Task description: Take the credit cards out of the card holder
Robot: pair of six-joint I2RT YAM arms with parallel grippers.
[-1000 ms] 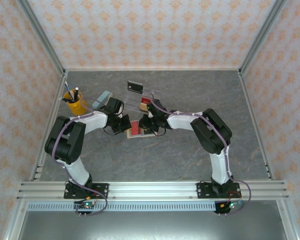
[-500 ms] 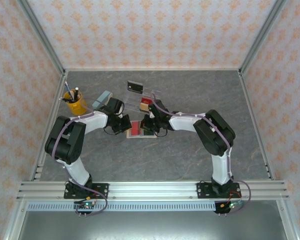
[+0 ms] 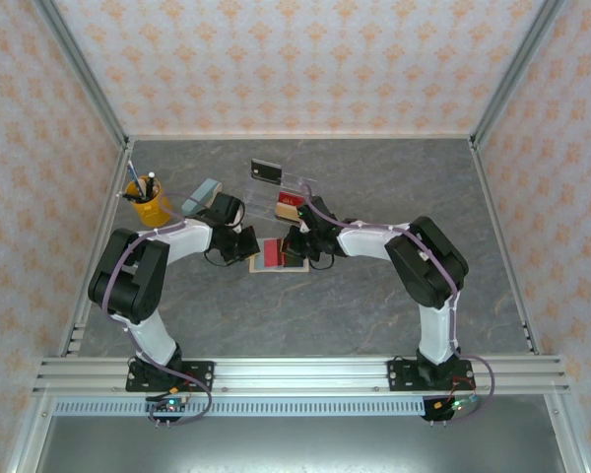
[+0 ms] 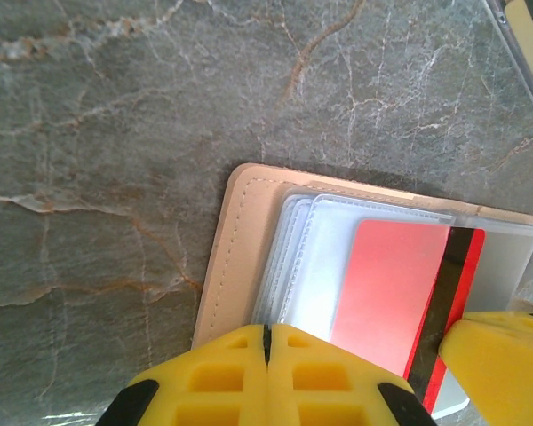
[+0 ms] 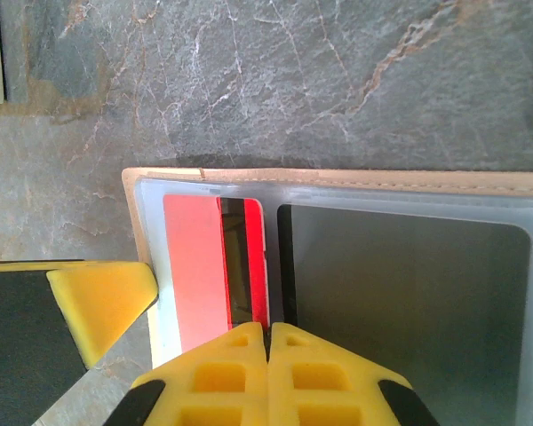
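Observation:
The tan card holder [image 3: 277, 269] [image 4: 231, 257] [image 5: 338, 180] lies open on the table, its clear sleeves facing up. A red card [image 3: 272, 254] [image 4: 386, 284] [image 5: 195, 266] with a black stripe sticks partway out of the left sleeve toward the fold. My right gripper [image 3: 297, 246] [image 5: 268, 328] is shut at that card's exposed edge. A dark grey card [image 5: 400, 302] sits inside the right sleeve. My left gripper [image 3: 248, 246] [image 4: 268, 330] is shut, its tips resting on the holder's left sleeve edge.
A clear plastic tray [image 3: 294, 192] holding a card stands just behind the holder, with a black card [image 3: 267, 170] at its far left corner. A blue-grey block [image 3: 202, 195] and a yellow cup of pens [image 3: 148, 204] stand at the left.
My right gripper has closed and shifted slightly right and toward the near edge. More of the red card shows outside its sleeve. The left arm has stayed put.

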